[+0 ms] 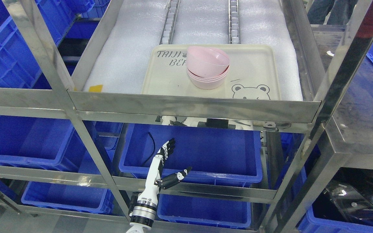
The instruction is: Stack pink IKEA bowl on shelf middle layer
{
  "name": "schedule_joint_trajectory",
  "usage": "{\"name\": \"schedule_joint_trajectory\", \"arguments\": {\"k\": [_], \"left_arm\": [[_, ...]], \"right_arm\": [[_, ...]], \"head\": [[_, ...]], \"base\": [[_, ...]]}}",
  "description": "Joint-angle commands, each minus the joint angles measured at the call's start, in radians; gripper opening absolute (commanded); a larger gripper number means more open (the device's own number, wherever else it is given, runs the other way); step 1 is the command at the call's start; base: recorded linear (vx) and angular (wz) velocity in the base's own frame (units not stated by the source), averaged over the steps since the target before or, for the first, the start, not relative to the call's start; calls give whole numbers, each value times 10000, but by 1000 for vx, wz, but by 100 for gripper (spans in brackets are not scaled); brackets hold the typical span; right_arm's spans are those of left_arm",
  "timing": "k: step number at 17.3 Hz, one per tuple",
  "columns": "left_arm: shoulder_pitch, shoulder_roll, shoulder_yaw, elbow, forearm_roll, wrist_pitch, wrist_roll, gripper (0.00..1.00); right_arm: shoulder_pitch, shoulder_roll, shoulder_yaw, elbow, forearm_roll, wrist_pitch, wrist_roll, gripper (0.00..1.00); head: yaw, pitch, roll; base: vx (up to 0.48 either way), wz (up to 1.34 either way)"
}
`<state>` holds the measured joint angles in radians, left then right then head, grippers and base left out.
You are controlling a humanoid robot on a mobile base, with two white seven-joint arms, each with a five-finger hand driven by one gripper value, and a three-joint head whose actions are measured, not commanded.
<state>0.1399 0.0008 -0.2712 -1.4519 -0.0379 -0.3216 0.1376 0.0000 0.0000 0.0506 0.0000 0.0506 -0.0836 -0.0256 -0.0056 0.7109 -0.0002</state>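
The left robot hand (168, 161) is hanging low in the bottom middle of the frame, fingers spread, holding nothing. The pink bowl (208, 61) is sitting tilted on the stack of pink bowls (208, 80) on the tray (257, 77), upper middle. The stacking looks nearly done; next, the bowl may need nudging flat.

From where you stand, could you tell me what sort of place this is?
Probably a warehouse or factory storeroom: a steel shelf rack, many blue plastic crates, and foam sheeting under a tray.

Cream tray (257, 69) reads "TAIJI BE…", partly hidden behind pink bowls (208, 67)
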Motion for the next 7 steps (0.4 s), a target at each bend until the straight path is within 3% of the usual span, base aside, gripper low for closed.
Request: {"name": "schedule_joint_trajectory", "arguments": {"k": [1,7], "left_arm": [[-447,167,88,-560,395,72,66,100],[-616,167,73,-575,670,745,66,100]], "right_arm": [[215,-175,0,-175,0,8,-5,100],[215,-175,0,-175,0,8,-5,100]], "head": [[0,0,0],[0,0,0]], "base": [[0,0],[0,0]]}}
